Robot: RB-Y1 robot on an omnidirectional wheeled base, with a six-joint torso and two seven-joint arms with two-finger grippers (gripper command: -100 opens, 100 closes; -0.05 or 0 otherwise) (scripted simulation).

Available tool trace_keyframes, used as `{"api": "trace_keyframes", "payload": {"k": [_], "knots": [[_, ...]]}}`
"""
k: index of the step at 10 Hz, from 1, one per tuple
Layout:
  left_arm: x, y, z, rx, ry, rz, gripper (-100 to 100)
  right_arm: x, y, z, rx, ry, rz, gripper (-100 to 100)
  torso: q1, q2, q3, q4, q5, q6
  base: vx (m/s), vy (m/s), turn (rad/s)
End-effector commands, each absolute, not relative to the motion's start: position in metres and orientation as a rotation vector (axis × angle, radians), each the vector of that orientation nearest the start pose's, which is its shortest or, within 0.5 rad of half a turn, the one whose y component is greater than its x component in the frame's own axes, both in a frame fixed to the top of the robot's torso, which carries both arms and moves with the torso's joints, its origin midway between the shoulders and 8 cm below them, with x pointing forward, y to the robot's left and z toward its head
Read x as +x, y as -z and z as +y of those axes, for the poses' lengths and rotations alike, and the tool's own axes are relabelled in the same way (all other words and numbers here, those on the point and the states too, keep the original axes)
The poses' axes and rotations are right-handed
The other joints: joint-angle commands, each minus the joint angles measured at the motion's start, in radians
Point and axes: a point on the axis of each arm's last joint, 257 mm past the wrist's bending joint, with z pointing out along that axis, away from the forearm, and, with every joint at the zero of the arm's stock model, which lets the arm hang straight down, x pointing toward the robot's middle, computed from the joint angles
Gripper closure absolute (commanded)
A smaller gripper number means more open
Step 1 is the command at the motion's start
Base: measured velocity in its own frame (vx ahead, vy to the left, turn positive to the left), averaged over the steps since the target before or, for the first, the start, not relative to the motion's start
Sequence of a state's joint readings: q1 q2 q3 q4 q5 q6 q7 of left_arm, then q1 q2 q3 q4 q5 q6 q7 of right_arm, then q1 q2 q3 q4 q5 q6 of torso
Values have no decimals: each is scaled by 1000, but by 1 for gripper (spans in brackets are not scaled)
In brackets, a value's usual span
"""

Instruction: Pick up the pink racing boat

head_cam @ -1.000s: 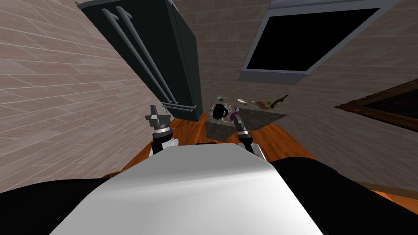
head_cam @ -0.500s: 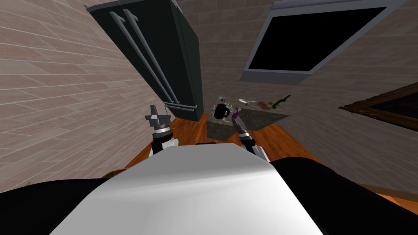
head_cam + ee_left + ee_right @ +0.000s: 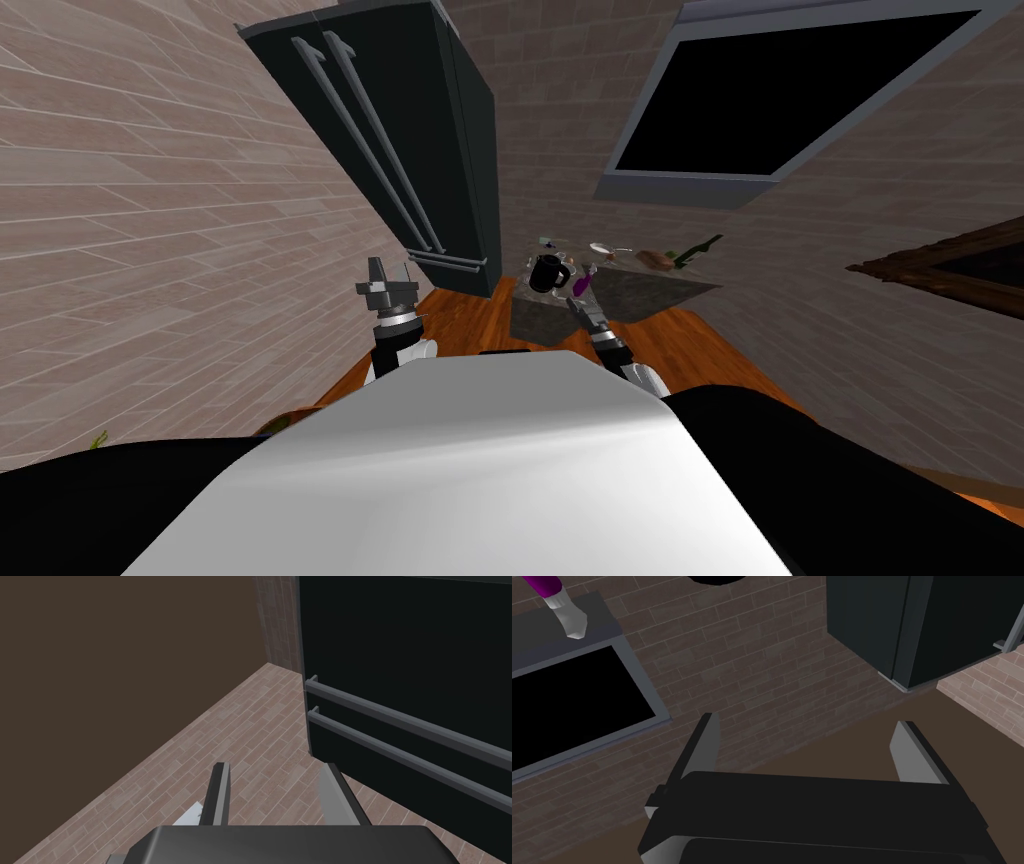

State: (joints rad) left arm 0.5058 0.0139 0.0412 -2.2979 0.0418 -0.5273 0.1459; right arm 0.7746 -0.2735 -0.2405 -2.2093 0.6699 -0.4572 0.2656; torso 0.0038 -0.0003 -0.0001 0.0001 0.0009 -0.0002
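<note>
The racing boat (image 3: 580, 287) is a small magenta thing on the near part of a low dark table (image 3: 650, 290), right of a black mug (image 3: 546, 273). My right gripper (image 3: 575, 302) hangs just in front of the boat, at the table's near edge. In the right wrist view the gripper (image 3: 807, 726) is open with nothing between its fingers. The boat (image 3: 553, 597), magenta with a white end, lies well off to the side of one finger. My left gripper (image 3: 388, 272) is raised near the fridge, and its wrist view shows the gripper (image 3: 272, 768) open and empty.
A tall dark fridge (image 3: 420, 130) stands left of the table. A grey-framed window with a black area (image 3: 780, 90) is behind it. A green bottle (image 3: 695, 250) and other small items crowd the table's far side. Brick walls close in on both sides.
The whole head picture has slid a little right and down, so my view has turned. My right gripper has leaned slightly lower toward the table's near edge. The left arm has kept still.
</note>
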Motion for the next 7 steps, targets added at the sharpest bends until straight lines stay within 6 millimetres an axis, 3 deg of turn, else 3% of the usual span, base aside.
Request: {"api": "trace_keyframes", "payload": {"k": [1, 7], "knots": [[332, -37, 295, -686, 1432, 528, 0, 319, 137, -329, -31, -199, 1457, -100, 0, 0, 0, 0, 0, 0, 5, 56, 19], [332, -37, 295, -686, 1432, 528, 0, 295, 179, -355, -194, 12, 1616, -100, 1, -2, -1, 0, 0, 0, 29, 69, 48]]}}
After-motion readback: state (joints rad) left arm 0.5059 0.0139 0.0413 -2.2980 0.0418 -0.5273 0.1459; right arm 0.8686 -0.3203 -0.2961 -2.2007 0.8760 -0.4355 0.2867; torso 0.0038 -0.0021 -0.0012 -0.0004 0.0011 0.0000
